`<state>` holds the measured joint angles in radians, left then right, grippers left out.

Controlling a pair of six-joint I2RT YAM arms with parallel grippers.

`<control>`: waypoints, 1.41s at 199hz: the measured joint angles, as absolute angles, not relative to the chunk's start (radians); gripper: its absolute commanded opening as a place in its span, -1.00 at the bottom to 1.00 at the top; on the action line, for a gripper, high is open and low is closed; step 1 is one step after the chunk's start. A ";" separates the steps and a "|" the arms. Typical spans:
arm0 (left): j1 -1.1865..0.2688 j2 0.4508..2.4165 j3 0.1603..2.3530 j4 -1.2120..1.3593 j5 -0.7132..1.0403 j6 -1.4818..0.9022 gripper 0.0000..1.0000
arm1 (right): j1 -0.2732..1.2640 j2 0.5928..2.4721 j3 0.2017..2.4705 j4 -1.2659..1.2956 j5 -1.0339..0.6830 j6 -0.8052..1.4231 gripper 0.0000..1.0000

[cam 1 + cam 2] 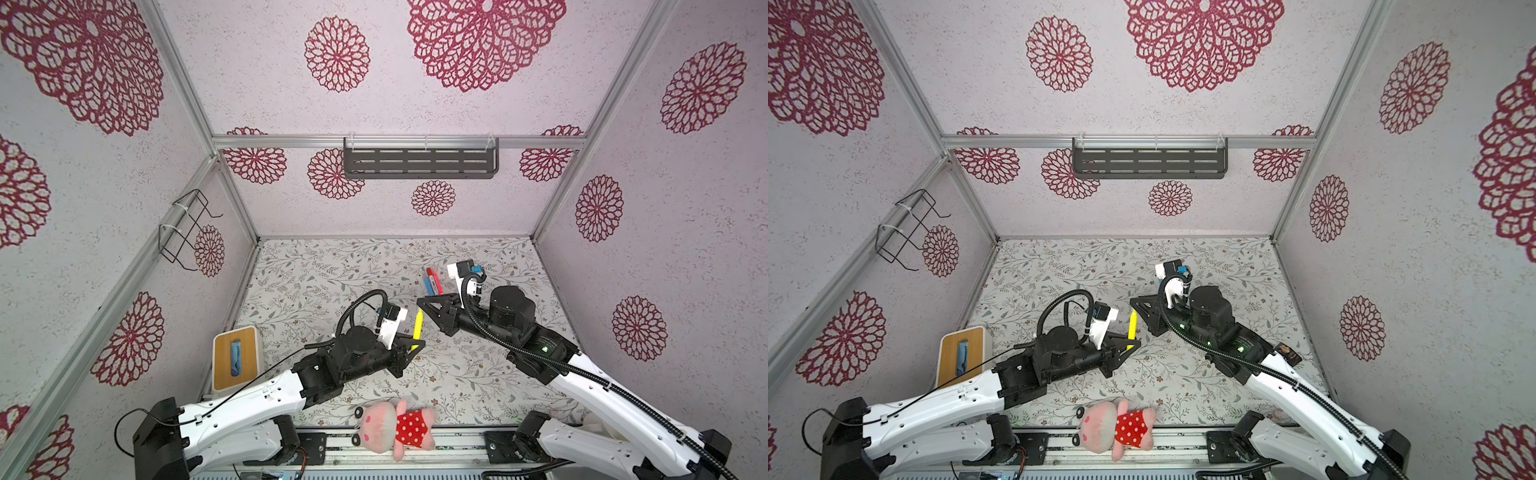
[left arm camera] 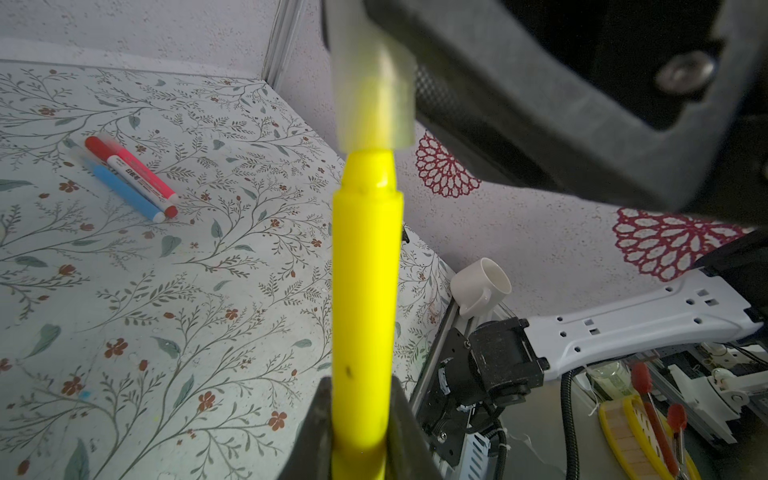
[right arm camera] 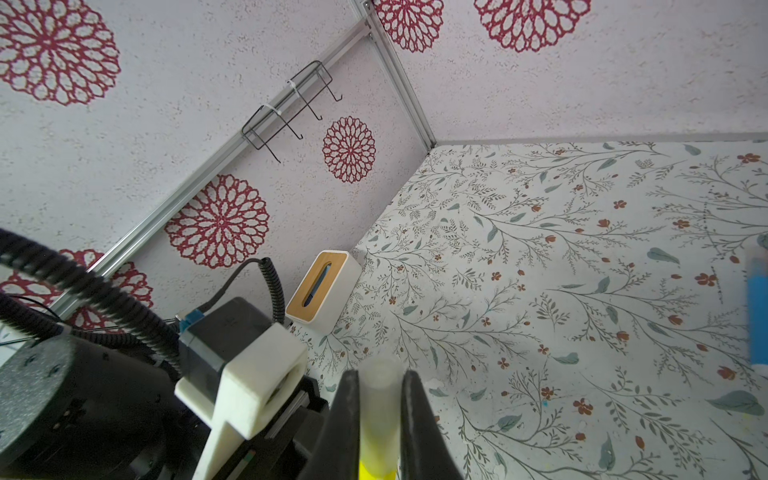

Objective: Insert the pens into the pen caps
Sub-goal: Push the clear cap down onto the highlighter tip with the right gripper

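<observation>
The thin yellow plastic marker pen (image 1: 417,326) is held near the table's middle in both top views. Its lower barrel is pinched between the pressed-in jaws of the left gripper (image 2: 361,424), and its tip points toward 12 o'clock. Over that tip sits a short translucent pale plastic cap (image 2: 374,99), blurred in the left wrist view. The pen's narrower neck shows bare between the cap's rim and the barrel's shoulder. The right gripper (image 3: 378,415) clamps the cap from both sides, reaching in from 4 o'clock.

At 1 o'clock of the yellow pen, apart from it, a blue marker pen (image 2: 124,189) and a red-and-white marker pen (image 2: 137,172) lie side by side, touching, on the leaf-printed table cover (image 1: 332,282). A white tissue box with a wooden top (image 1: 235,357) sits at the table's 8 o'clock edge. A pink plush toy in a red dotted dress (image 1: 395,424) lies at 6 o'clock.
</observation>
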<state>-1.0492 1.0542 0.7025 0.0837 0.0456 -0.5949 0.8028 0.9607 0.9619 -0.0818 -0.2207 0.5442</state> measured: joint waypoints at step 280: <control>-1.058 0.981 0.673 0.025 0.047 -0.565 -1.00 | 0.955 0.881 0.807 0.096 -0.053 0.550 -0.87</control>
